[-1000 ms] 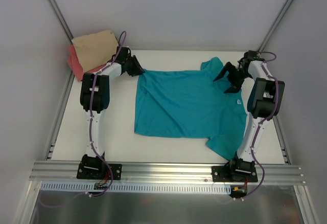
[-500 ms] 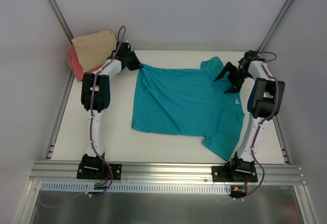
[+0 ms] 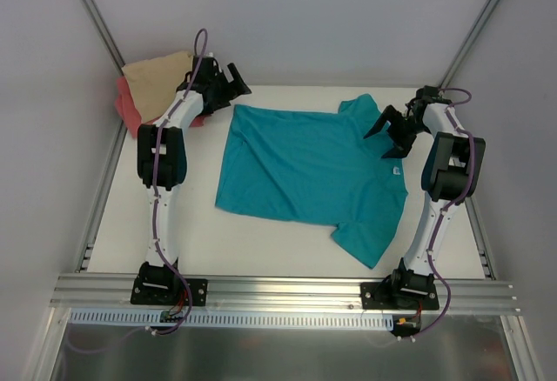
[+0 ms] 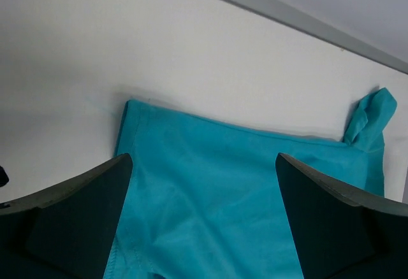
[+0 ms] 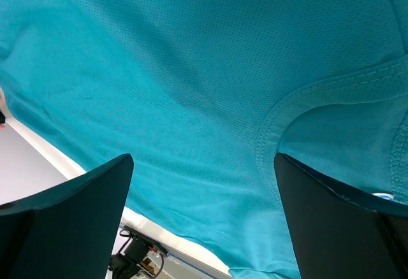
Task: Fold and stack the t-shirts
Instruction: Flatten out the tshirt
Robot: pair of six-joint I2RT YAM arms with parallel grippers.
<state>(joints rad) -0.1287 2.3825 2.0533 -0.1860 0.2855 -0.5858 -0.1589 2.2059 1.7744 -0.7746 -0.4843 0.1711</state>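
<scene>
Finding the teal tee (image 3: 305,172) stretched left-to-right, hem corner just beside the gaping left tool (image 3: 238,82), collar under the gaping right tool (image 3: 377,145), each nearest its own end.

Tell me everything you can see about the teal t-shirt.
The teal t-shirt is a soft, fine-knit short-sleeved tee lying nearly flat, unfolded, on the white table, collar and white neck label at the robot's right. Its far sleeve is bunched. The right gripper hangs open over the collar end; the left gripper stands open just past the hem corner, gripping nothing.
</scene>
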